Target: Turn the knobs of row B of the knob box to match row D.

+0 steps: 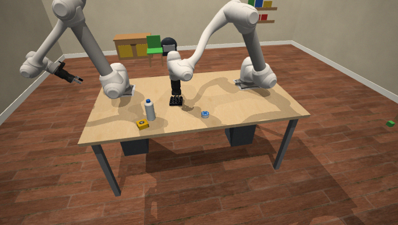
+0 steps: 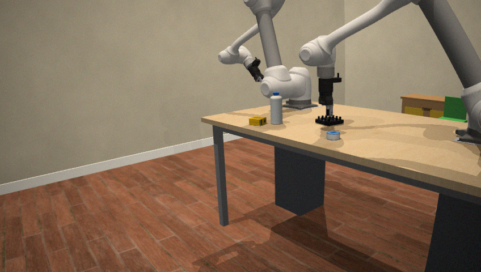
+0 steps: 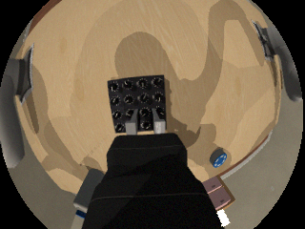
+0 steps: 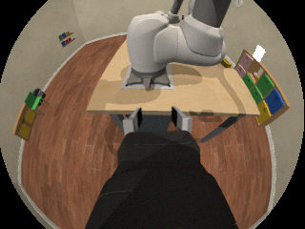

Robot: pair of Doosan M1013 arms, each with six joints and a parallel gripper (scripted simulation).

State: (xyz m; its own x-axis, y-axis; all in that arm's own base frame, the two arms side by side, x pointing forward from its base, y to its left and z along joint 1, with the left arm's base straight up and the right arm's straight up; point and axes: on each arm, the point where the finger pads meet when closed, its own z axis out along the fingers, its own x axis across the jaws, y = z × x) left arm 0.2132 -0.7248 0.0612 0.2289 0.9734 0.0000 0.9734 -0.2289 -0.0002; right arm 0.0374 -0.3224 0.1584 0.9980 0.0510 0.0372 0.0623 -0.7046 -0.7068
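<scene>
The black knob box (image 1: pixel 175 104) (image 2: pixel 329 122) (image 3: pixel 151 91) stands on the table, with several knobs in a four-by-four grid bearing pale marks. My left gripper (image 1: pixel 176 96) (image 2: pixel 329 113) (image 3: pixel 145 114) points down low over the box, partly open. In the left wrist view its fingertips are on either side of a knob in the third column from the left, third row from the top. The fingers hide parts of the neighbouring knobs. The socket and row letters cannot be made out. My right gripper (image 1: pixel 80 80) (image 2: pixel 260 79) (image 4: pixel 156 113) is open and empty, far from the box beyond the table's end.
A white bottle with a blue cap (image 1: pixel 149 112) (image 2: pixel 276 110) stands near the box. A yellow block (image 1: pixel 142 125) (image 2: pixel 257 121) lies beside the bottle. A round blue and white object (image 1: pixel 205 114) (image 2: pixel 333 135) (image 3: pixel 219 159) lies nearer the table's front edge.
</scene>
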